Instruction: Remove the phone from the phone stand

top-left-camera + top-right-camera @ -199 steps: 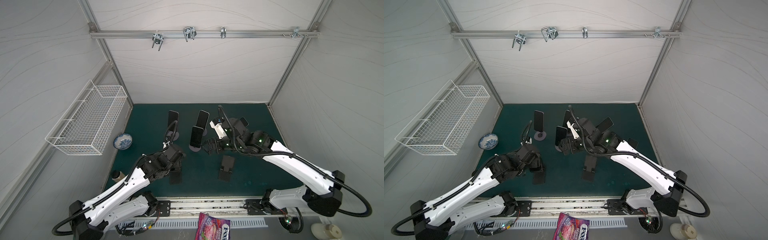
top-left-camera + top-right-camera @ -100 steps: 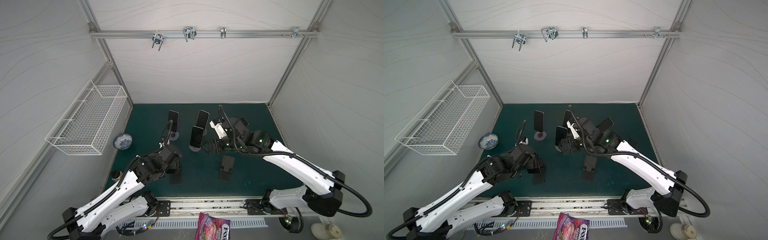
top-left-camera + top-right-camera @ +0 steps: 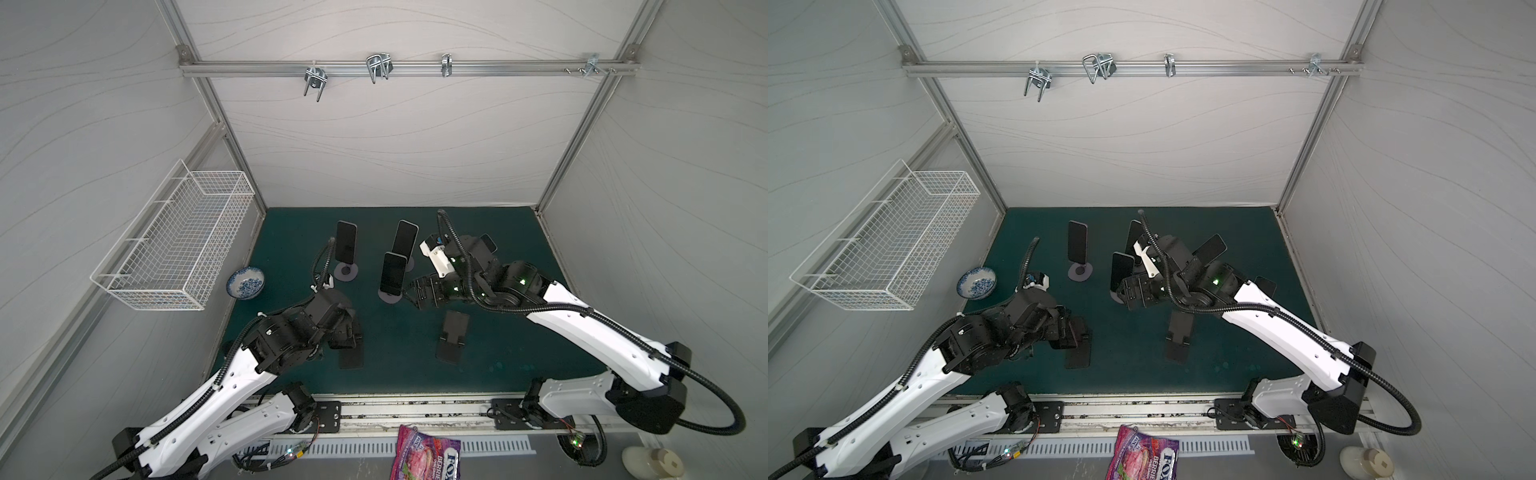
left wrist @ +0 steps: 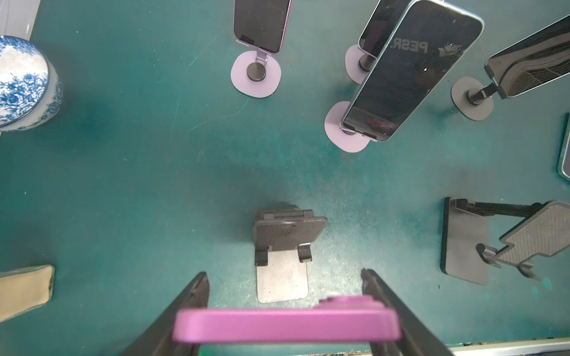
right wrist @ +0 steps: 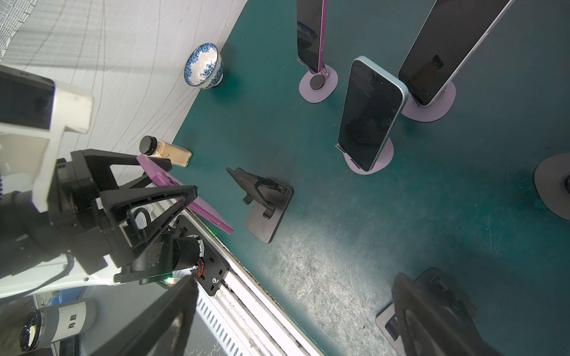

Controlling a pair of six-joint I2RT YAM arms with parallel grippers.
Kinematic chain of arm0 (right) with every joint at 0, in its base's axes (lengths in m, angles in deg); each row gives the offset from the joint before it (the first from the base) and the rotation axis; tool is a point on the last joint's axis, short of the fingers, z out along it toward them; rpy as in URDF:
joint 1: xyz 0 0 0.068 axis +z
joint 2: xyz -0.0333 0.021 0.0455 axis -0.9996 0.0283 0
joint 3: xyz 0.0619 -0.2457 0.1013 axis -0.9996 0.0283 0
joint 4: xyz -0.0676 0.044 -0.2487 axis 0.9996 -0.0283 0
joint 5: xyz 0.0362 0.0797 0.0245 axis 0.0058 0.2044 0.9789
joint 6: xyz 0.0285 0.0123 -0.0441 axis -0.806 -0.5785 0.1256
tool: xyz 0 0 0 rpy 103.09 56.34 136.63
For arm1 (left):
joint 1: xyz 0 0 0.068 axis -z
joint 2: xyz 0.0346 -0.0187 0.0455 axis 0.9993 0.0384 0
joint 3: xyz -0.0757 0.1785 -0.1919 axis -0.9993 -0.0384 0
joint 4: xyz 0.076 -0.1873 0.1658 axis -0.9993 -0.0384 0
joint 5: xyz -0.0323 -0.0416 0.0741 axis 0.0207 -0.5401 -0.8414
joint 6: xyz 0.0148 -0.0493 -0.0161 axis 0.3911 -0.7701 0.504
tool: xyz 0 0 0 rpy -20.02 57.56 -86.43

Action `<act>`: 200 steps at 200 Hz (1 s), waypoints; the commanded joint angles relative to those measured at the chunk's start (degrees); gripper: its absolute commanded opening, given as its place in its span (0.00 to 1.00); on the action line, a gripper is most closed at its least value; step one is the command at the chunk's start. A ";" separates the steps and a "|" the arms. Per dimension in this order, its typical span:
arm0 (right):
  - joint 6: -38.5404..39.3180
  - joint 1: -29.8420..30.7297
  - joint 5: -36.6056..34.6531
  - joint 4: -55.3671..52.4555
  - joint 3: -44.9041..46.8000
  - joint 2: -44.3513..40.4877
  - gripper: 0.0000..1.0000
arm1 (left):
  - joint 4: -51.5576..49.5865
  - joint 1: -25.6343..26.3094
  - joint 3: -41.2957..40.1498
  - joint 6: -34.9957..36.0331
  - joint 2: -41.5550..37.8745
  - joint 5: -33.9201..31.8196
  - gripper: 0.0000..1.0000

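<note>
My left gripper [image 4: 285,276] is shut on a purple phone [image 4: 287,325], which lies crosswise between its black fingers. The phone hangs just above and in front of an empty black folding phone stand [image 4: 283,249] on the green mat. In the right wrist view the same purple phone [image 5: 212,215] tilts in the left gripper, clear of that stand [image 5: 265,203]. In both top views the left gripper [image 3: 347,332] [image 3: 1073,332] hovers over the stand [image 3: 351,355]. My right gripper [image 3: 411,293] [image 5: 293,292] is open with nothing in it, beside a blue phone on a lilac stand [image 3: 392,274].
Other phones stand on round bases [image 3: 345,247] [image 3: 405,239] [image 4: 530,61]. A second empty black stand [image 3: 453,340] is under the right arm. A blue-and-white bowl [image 3: 245,282] and a small bottle [image 5: 165,151] sit at the mat's left edge, and a wire basket [image 3: 174,245] hangs on the left wall.
The left arm has drawn back slightly toward the front edge with the purple phone in its grip. The right arm has stayed still.
</note>
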 commanded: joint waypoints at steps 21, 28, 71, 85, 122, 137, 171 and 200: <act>0.65 -0.22 0.19 -0.54 -2.00 -0.58 0.98 | -1.97 -0.23 4.30 0.14 -1.17 -0.88 0.56; 0.59 -0.24 0.24 -0.44 -2.01 -0.52 0.98 | -2.29 -0.23 4.83 0.56 -1.03 -0.97 0.56; 0.39 -0.22 1.05 -0.39 -2.72 -0.04 0.98 | -3.61 -0.23 7.36 2.15 -0.23 -0.58 0.54; 0.39 -0.22 1.29 -0.65 -3.31 0.14 0.98 | -3.31 -0.19 8.05 2.81 -0.11 -0.29 0.54; 0.96 -0.22 1.21 -1.39 -3.82 0.10 0.98 | -3.56 -0.23 10.13 4.58 0.32 -0.32 0.53; 1.08 -0.17 1.01 -1.50 -3.71 -0.09 0.98 | -4.26 -0.23 11.08 5.32 0.73 -0.42 0.53; 0.99 -0.22 1.26 -0.97 -3.04 0.15 0.98 | -5.14 -0.16 13.19 7.90 2.97 -0.64 0.53; 1.08 -0.24 1.86 -1.15 -3.56 0.82 0.98 | -6.90 -0.48 17.33 10.35 6.28 -0.78 0.53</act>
